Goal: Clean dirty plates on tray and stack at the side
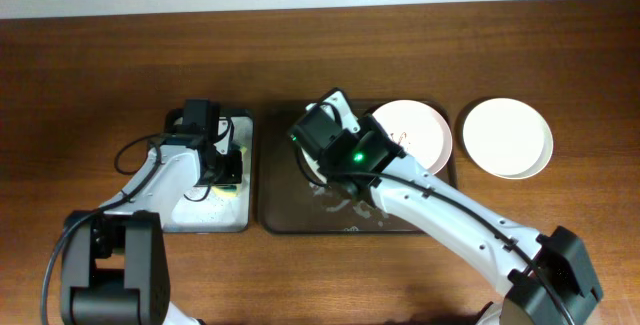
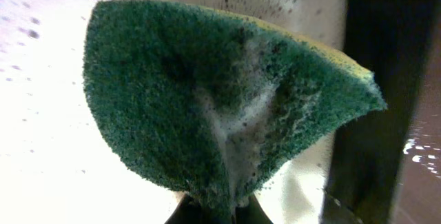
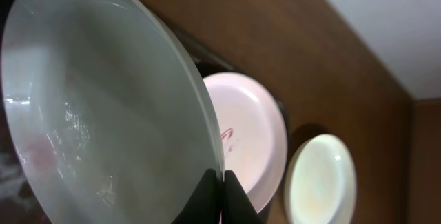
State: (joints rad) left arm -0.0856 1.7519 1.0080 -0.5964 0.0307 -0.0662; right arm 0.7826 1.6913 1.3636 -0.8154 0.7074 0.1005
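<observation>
The right gripper (image 3: pixel 222 186) is pinching its closed fingers on the rim of the round pale green plate (image 3: pixel 103 114), holding it over the left part of the large dark brown rectangular tray (image 1: pixel 290 215). The round pinkish white plate (image 1: pixel 415 130), bearing a reddish smear, is lying on the tray's right part, and the round cream white plate (image 1: pixel 507 137) is sitting on the wooden table (image 1: pixel 100 65) just beside the tray. The left gripper (image 2: pixel 220 211) is clamping a soapy green sponge (image 2: pixel 207 100) over the smaller black tray (image 1: pixel 200 215) with its foamy white inside.
</observation>
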